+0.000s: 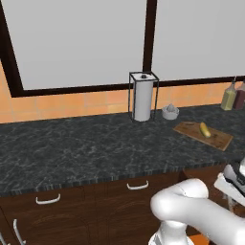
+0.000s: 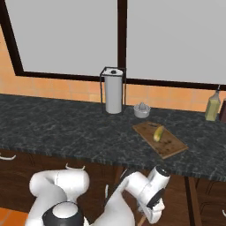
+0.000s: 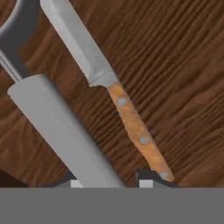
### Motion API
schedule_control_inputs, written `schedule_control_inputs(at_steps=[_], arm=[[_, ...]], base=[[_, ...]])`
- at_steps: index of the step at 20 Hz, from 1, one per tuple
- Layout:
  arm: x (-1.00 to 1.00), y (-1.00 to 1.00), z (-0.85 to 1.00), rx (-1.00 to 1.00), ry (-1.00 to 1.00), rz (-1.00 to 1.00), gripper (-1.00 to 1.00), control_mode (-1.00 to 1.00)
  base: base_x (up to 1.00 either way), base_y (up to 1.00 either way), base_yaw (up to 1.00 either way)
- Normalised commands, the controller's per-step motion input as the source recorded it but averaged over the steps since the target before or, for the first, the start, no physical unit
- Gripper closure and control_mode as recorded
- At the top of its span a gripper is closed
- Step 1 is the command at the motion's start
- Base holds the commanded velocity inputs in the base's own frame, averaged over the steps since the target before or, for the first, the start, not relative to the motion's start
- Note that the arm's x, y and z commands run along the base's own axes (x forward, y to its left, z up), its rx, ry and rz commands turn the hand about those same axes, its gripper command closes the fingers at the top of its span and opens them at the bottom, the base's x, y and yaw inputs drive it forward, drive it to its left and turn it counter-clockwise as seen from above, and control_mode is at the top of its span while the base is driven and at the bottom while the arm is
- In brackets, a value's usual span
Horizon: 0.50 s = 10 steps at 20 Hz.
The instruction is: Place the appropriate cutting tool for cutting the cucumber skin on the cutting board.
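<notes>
**My hand was open low beside two tools, so I could have taken the wrong one**
On the dark surface (image 1: 72, 148), the cutting board (image 1: 220, 139) carried the cucumber (image 1: 205, 129), well apart from my hand (image 3: 110, 181). The hand stood unclenched at the grey peeler (image 3: 52, 113). The knife (image 3: 131, 122) lay just beside it, so I judged my fingers might catch its wooden handle instead.

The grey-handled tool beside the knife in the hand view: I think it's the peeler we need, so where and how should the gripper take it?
Grip the peeler across its long grey handle, roughly mid-length, coming straight down with one finger on each long side. The handle is a straight bar lying flat on the wood, while the curved metal head offers a poorer hold. Mind the knife lying alongside.
</notes>
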Motion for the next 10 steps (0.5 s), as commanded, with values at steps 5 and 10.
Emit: schedule_control_inputs(at_steps=[5,10], arm=[[-0.96,0.24,1.0,-0.03,-0.03,-0.01,1.0,-1.0],[-0.29,0.05,1.0,-0.04,-0.03,-0.1,1.0,-1.0]], base=[[0.0,0.0,0.0],[0.0,0.0,0.0]])
